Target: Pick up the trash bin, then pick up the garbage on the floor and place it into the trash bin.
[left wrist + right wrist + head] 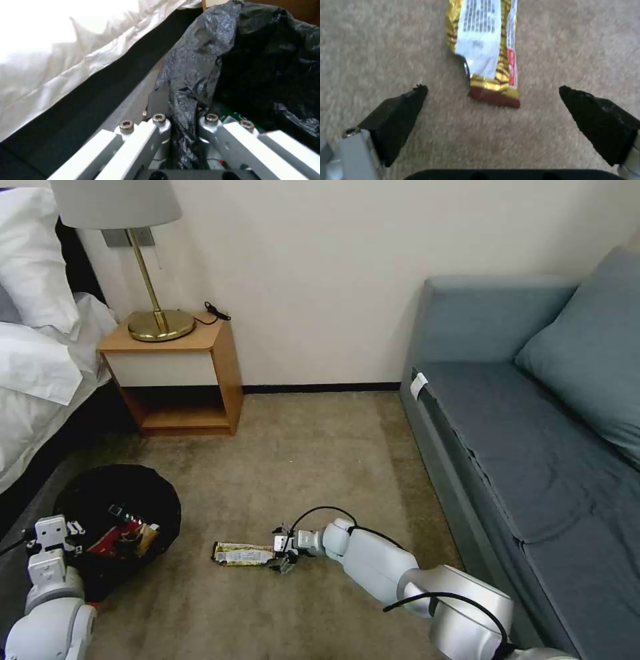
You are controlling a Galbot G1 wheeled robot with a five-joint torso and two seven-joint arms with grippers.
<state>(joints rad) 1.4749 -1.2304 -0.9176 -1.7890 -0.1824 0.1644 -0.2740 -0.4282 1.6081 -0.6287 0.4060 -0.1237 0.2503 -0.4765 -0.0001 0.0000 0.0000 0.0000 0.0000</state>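
Black plastic is bunching between the fingers of our left gripper (185, 122) as we are holding the trash bin (117, 527) by its lined rim, low at our left side near the edge of the bed (33, 380). The two fingers are pressing together on the crinkly black bag (200, 62) and the rim beneath it. So the first part of the job, picking up the bin, is looking done, though we cannot tell whether the bin is hanging clear of the carpet (300, 460) or resting on it.

Inside the bin we are seeing red, brown and green-labelled pieces lying together at the bottom, which we are reading as three pieces of garbage already collected.

One piece is lying outside: the yellow-silver snack wrapper (241, 554), flat on the carpet just beside the bin and well apart from the grey sofa (533, 433). Our right gripper (493, 100) is reaching low over the wrapper's near end with its black fingertips (400, 105) spread wide, one on each side, touching nothing. The wrapper's brown end is sitting between them, not yet pinched.

What is left, as we are judging it, is closing on this wrapper, carrying it across and dropping it into the bin.
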